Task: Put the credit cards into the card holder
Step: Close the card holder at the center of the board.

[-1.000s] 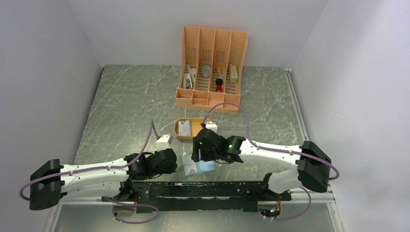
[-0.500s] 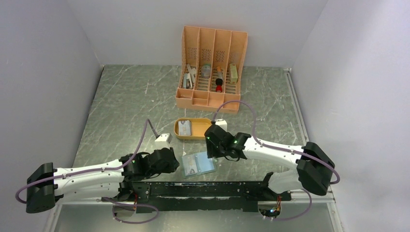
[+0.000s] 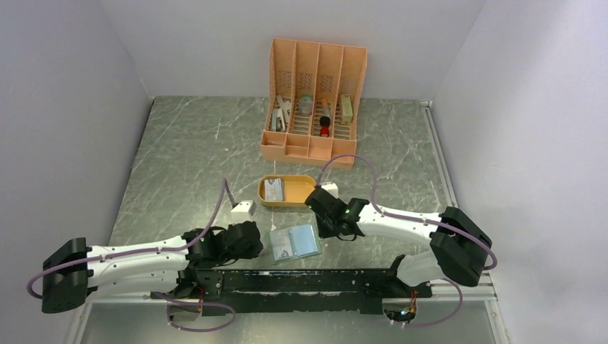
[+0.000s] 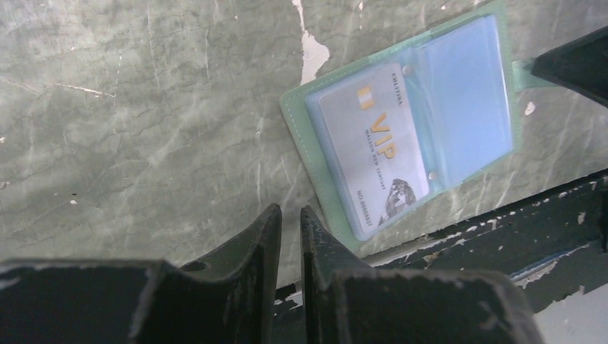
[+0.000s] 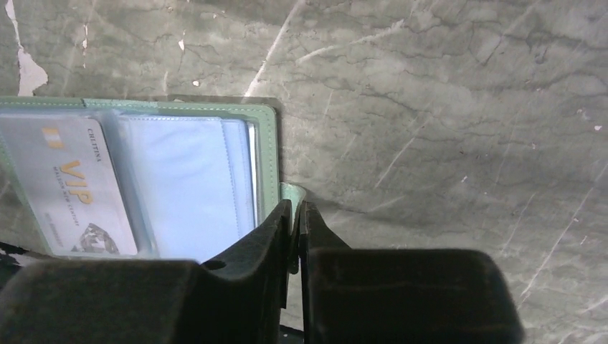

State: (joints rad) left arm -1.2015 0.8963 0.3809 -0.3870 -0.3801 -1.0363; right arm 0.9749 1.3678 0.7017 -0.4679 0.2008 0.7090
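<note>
The card holder (image 3: pixel 295 243) lies open on the table near the front edge, its clear pockets facing up. A pale VIP credit card (image 4: pixel 373 158) sits in its left pocket, and the right pocket (image 5: pixel 179 179) looks pale blue. Another credit card (image 3: pixel 274 189) lies in the orange oval tray. My right gripper (image 5: pixel 295 208) is shut on the small green tab (image 5: pixel 292 192) at the holder's right edge. My left gripper (image 4: pixel 289 213) hovers just left of the holder (image 4: pixel 409 129), its fingers a narrow gap apart with nothing between them.
The orange oval tray (image 3: pixel 307 198) stands just behind the holder. A tall orange slotted organizer (image 3: pixel 315 100) holding small items is at the back. A black rail (image 3: pixel 301 279) runs along the near table edge, close under the holder. White walls enclose both sides.
My right gripper has moved off the holder to its right edge and closed on the green tab. My left gripper's fingers have parted slightly.
</note>
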